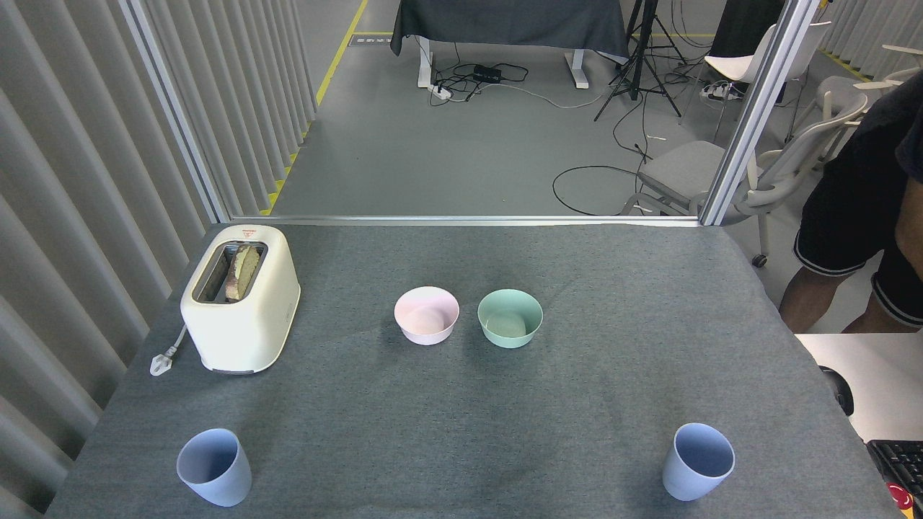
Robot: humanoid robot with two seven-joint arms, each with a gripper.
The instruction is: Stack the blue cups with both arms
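Two pale blue cups stand upright on the grey table near its front edge. One blue cup (214, 467) is at the front left, the other blue cup (697, 462) at the front right, far apart from each other. Both are empty and nothing touches them. Neither of my arms nor either gripper shows anywhere in the head view.
A cream toaster (240, 298) with bread in its slot stands at the left, its plug lying beside it. A pink bowl (427, 314) and a mint-green bowl (510, 317) sit side by side mid-table. A person (862, 216) stands off the table's right edge.
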